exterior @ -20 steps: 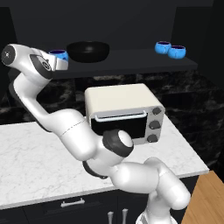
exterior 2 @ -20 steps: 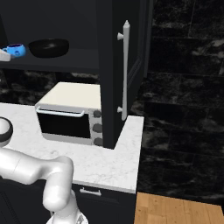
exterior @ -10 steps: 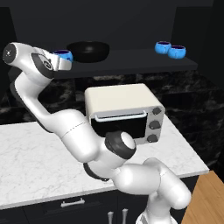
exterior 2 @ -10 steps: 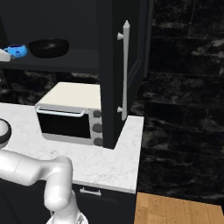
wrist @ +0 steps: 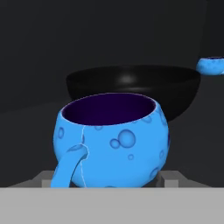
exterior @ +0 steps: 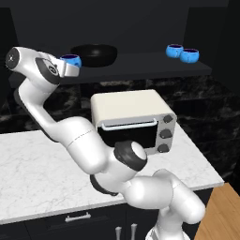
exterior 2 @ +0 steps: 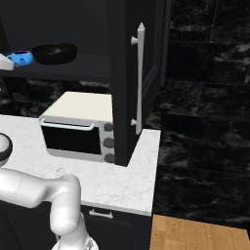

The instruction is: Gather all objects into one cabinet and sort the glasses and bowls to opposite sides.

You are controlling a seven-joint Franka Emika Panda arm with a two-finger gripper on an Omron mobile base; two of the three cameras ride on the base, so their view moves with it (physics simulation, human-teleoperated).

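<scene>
My gripper (exterior: 70, 64) is shut on a bright-blue cup (exterior: 71, 59) with a dark purple inside, at the left end of the black cabinet's shelf (exterior: 140, 70). In the hand view this cup (wrist: 113, 140) sits between my fingertips (wrist: 41, 178), handle toward the camera. Just behind and right of it, the wide glossy black bowl (exterior: 93, 54) rests on the shelf, also seen as bowl (wrist: 131, 85) and bowl (exterior 2: 54, 52). Two more blue cups (exterior: 174, 50) (exterior: 190, 55) stand at the shelf's right end. From the right base view the held cup (exterior 2: 20, 57) is left of the bowl.
A cream toaster oven (exterior: 133, 122) stands on the white marble counter (exterior: 28, 173) under the shelf. A tall black cabinet side with a silver handle (exterior 2: 139, 78) stands right of the oven. Black drawers (exterior: 77, 218) run below the counter edge.
My gripper has carried the blue cup a little to the right and slightly down, closer to the black bowl. Nothing else has moved.
</scene>
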